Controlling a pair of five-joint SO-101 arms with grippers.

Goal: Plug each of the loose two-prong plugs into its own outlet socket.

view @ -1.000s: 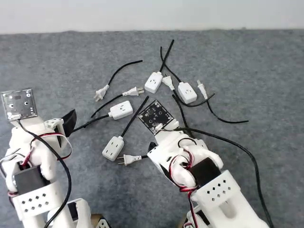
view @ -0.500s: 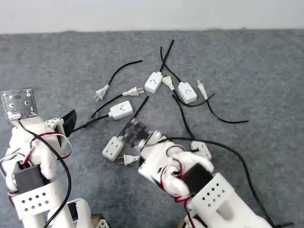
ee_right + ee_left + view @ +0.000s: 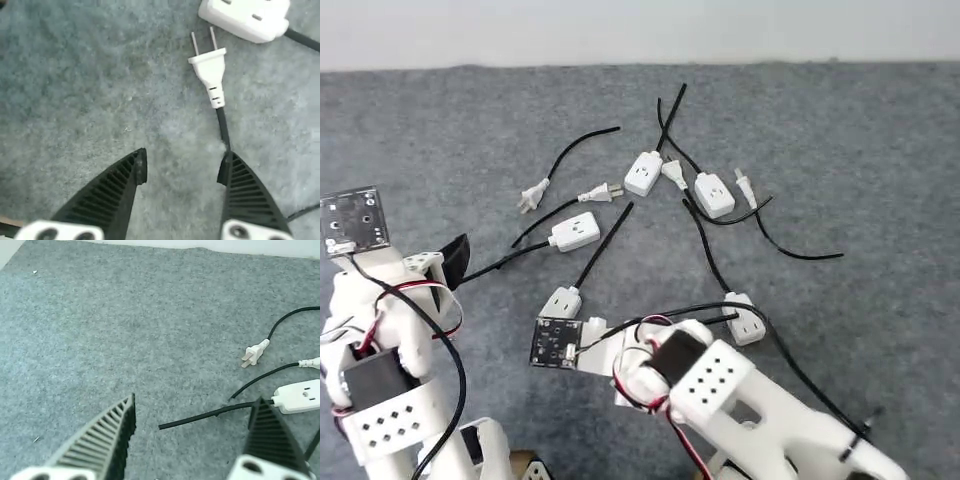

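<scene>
A white two-prong plug (image 3: pixel 210 67) lies on the grey carpet just beyond my open right gripper (image 3: pixel 184 155), with its prongs toward a white outlet socket (image 3: pixel 245 17). In the high view that socket (image 3: pixel 560 300) lies beside the right arm's wrist board (image 3: pixel 557 343), which covers the plug. My left gripper (image 3: pixel 195 401) hangs open above the carpet at the left. Past it lie a loose plug (image 3: pixel 255 352) and another socket (image 3: pixel 300 396). Farther back are more plugs (image 3: pixel 532 195) (image 3: pixel 602 192) (image 3: pixel 673 175) and sockets (image 3: pixel 643 172) (image 3: pixel 714 195).
Black cords run across the carpet in the middle. One cut cord end (image 3: pixel 162 426) lies between the left gripper's fingers. Another socket (image 3: pixel 747 318) sits beside the right arm (image 3: pixel 710 385), and a plug (image 3: pixel 744 187) lies at the back right. A pale wall borders the far edge.
The right arm has swung left and toward the front, so its wrist now hangs over the plug by the near socket. The left arm has shifted slightly left.
</scene>
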